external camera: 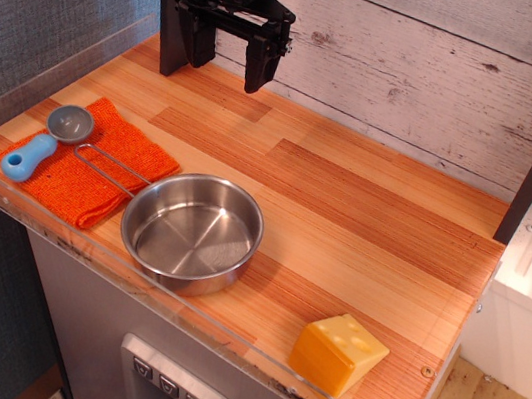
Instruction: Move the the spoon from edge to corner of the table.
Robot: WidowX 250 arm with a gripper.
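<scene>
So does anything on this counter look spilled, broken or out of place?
Nothing is spilled or broken. The small blue-handled spoon lies on the orange woven cloth, its handle reaching past the cloth's edge. The round steel pan is empty and upright, its wire handle resting on the cloth. The yellow cheese wedge sits close to the table's front rim.

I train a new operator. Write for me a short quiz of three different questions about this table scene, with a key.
1. True or false: the blue-handled grey-bowled spoon lies on the orange woven cloth.
2. The round steel pan holds: A) yellow cheese wedge B) nothing C) spoon
3. Fill in: the yellow cheese wedge sits near the table's ___ edge, by the clear rim.

Key: 1 true; 2 B; 3 front.
</scene>
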